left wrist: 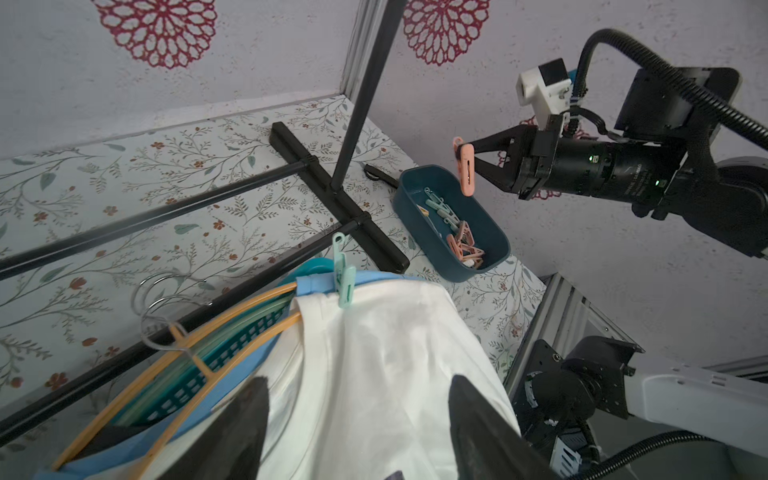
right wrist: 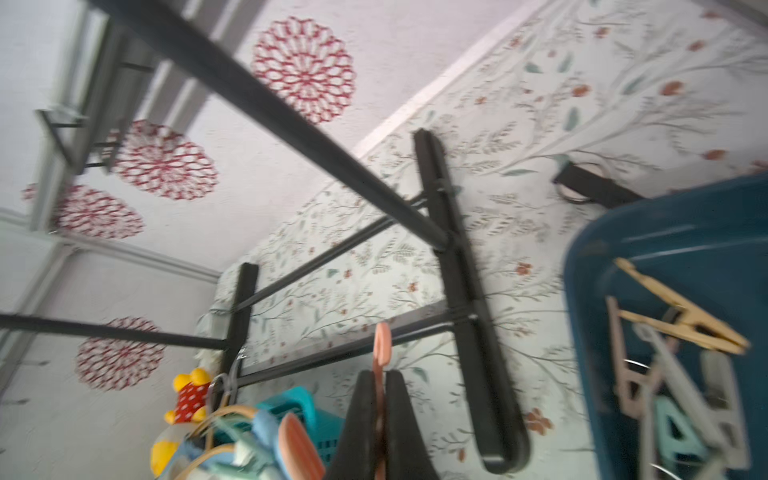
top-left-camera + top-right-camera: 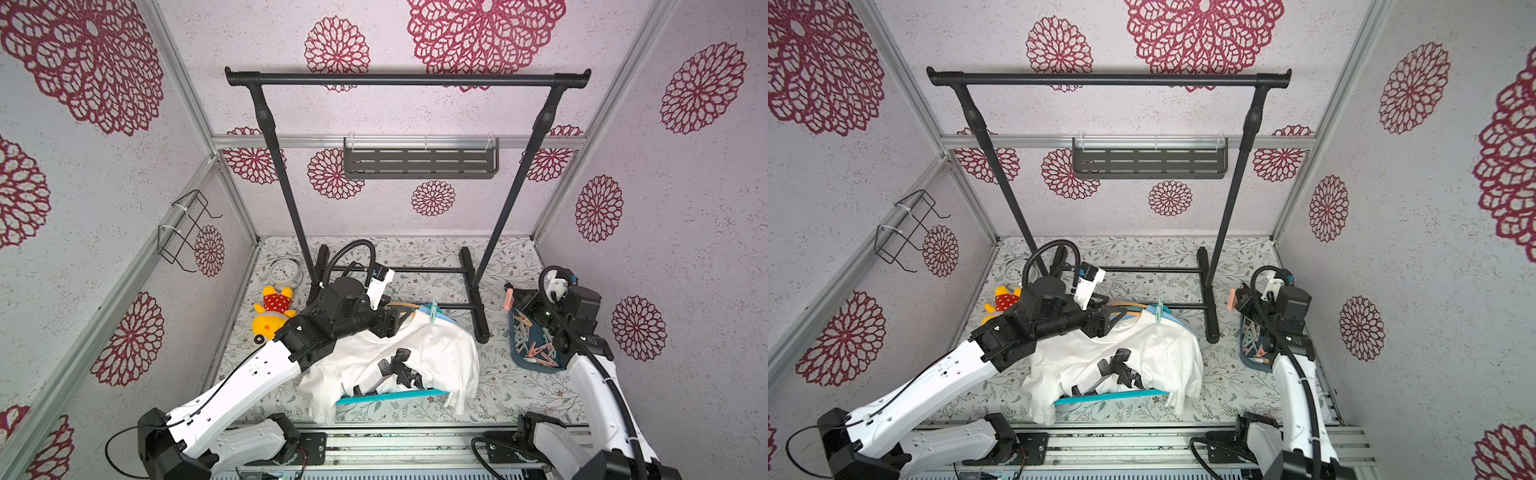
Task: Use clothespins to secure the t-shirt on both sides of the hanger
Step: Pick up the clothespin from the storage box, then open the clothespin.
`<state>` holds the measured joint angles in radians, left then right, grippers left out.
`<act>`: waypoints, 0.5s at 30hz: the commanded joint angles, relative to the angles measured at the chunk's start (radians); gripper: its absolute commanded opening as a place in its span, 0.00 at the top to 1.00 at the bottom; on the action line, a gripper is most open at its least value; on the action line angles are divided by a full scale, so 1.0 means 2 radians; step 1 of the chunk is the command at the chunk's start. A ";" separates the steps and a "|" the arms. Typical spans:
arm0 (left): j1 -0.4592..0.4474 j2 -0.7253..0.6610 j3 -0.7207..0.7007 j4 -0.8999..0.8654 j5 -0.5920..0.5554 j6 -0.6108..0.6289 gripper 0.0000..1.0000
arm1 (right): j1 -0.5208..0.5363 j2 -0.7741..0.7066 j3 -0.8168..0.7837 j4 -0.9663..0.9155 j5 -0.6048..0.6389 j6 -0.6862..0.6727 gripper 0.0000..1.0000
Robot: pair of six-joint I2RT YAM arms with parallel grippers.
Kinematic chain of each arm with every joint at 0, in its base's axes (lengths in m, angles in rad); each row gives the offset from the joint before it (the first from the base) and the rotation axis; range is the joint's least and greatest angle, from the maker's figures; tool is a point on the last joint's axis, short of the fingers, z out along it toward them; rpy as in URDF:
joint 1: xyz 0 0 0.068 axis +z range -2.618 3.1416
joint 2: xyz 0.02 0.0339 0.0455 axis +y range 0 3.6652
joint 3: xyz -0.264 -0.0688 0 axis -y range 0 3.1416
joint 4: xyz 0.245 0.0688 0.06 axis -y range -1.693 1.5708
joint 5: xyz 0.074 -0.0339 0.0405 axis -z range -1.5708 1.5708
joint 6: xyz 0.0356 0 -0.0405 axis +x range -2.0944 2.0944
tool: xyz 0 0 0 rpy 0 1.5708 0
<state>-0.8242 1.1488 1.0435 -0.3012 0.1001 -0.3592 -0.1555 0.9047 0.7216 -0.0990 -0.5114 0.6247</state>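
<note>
1. Paper printed with leafy sprigs and small red blossoms is covering the table (image 3: 415, 253). Pale textured walls (image 3: 374, 112) with crimson lace rosettes are closing the booth in on three sides, and aluminium posts are running up the corners.
2. A black clothes rack (image 3: 407, 79) is standing toward the back, its feet resting on the paper. Behind it a dark slotted shelf (image 3: 419, 163) is hanging on the back wall, and a wire holder (image 3: 187, 226) is hanging on the left wall.
3. An alarm clock (image 3: 286, 272) and a yellow plush toy (image 3: 274, 309) are lying by the rack's left foot.
4. The white t-shirt (image 3: 436, 345) is lying crumpled mid-table over a teal basket (image 1: 216, 365). An orange hanger (image 1: 193, 353) is poking out at the collar among green and blue ones (which one is carrying the shirt is hard to tell).
5. A mint clothespin (image 1: 344, 274) is sitting clipped on the shirt's shoulder edge, pointing up.
6. The left gripper (image 1: 358, 379) is hovering at the collar end, its fingers spread wide apart with nothing held.
7. The right gripper (image 1: 471, 160) is pinching a pink clothespin (image 1: 466, 170) between closed jaws, above a dark-blue bin (image 1: 405, 203) on the table's right side. More clothespins (image 1: 465, 245) are lying jumbled inside the bin.
</note>
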 commanded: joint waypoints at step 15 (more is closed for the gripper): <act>-0.152 0.121 0.030 0.231 -0.207 0.063 0.27 | 0.204 -0.082 -0.002 0.174 0.117 0.171 1.00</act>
<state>-1.1217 1.3693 1.0565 0.1055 -0.2295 -0.2375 0.2184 0.7460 0.7212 0.1539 -0.3733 0.9379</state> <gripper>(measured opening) 0.736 0.061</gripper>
